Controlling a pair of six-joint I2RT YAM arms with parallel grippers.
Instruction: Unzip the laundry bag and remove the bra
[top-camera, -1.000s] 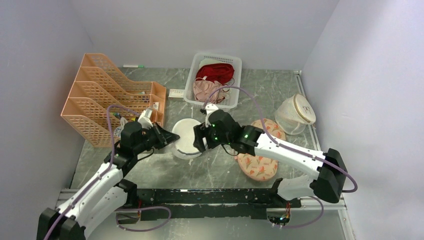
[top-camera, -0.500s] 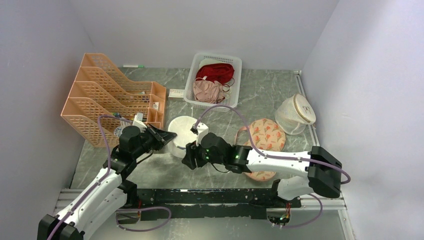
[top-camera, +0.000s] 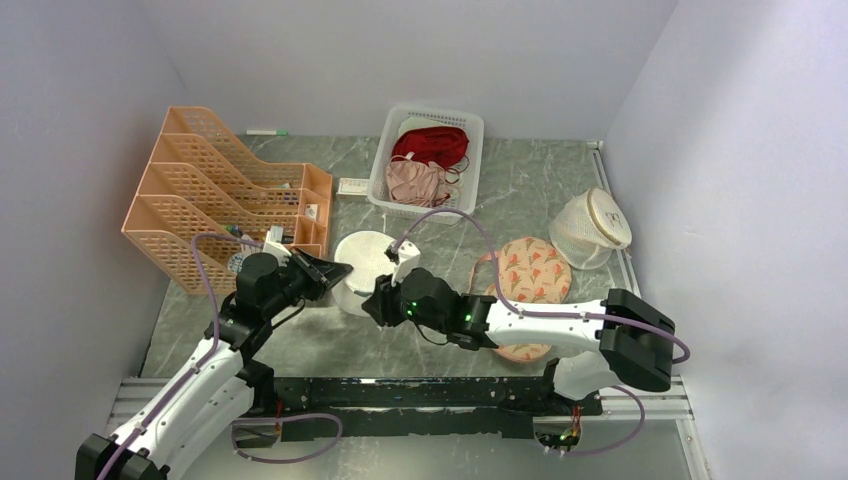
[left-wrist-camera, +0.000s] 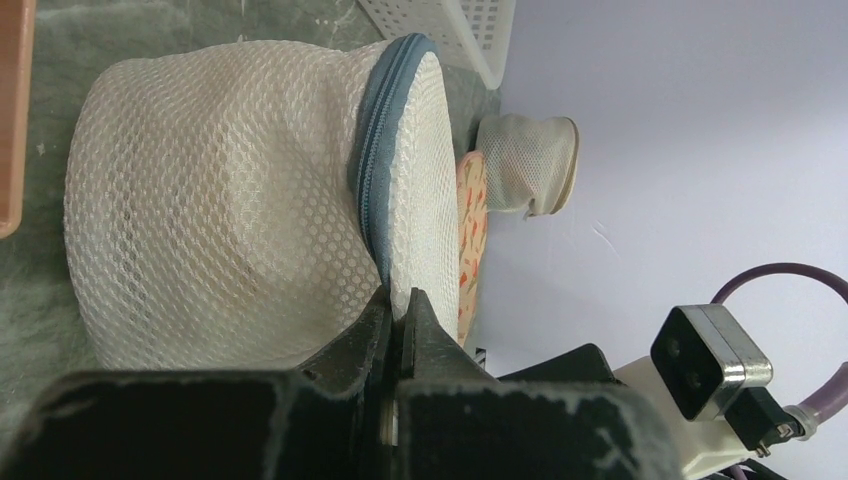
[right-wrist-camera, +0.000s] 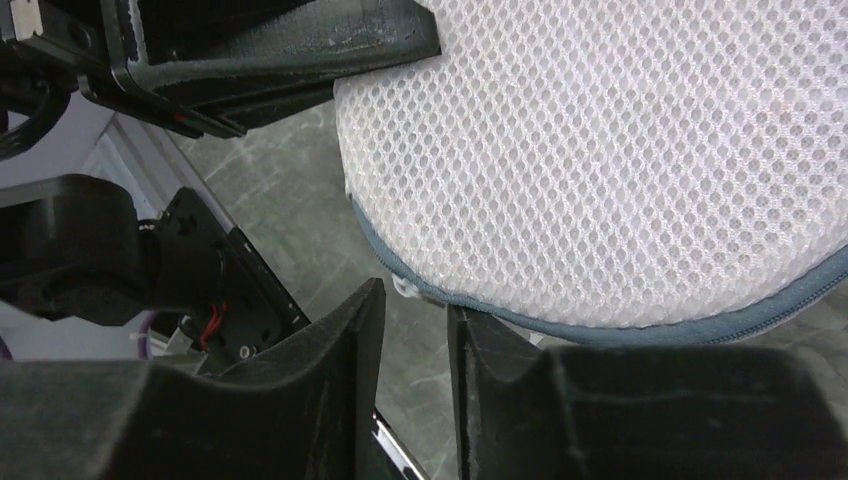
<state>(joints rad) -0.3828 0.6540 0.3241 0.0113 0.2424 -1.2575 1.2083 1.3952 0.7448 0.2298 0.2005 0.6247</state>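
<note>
1. Since a second ago, the right hand (top-camera: 376, 299) has swung from the right side of the laundry bag (top-camera: 365, 260) round to its near edge and dropped low. The left hand (top-camera: 328, 272) has kept its place on the bag's left edge.
2. The bag sits mid-desk (top-camera: 560, 190), between the orange file rack (top-camera: 215, 190) on the left and the floral pouch (top-camera: 525, 275) on the right. The bra is not visible. The white mesh hides whatever is inside, so it is presumably still zipped in.
3. The left hand's fingers are together, pinched on the mesh right beside the blue-grey zipper rim (left-wrist-camera: 372, 150).
4. The right hand's fingers stand slightly apart. The small pale zipper pull (right-wrist-camera: 405, 288) lies just beyond their gap and is not yet gripped.
5. To do the step well, ease the right hand forward until the pull sits between the pads. Then close on the tab alone, not on the mesh.
6. Draw the pull along the curve of the rim, away from the left pinch, which should hold firm so the tape stays taut. A straight tug would likely jam the slider or drag the whole bag.
</note>
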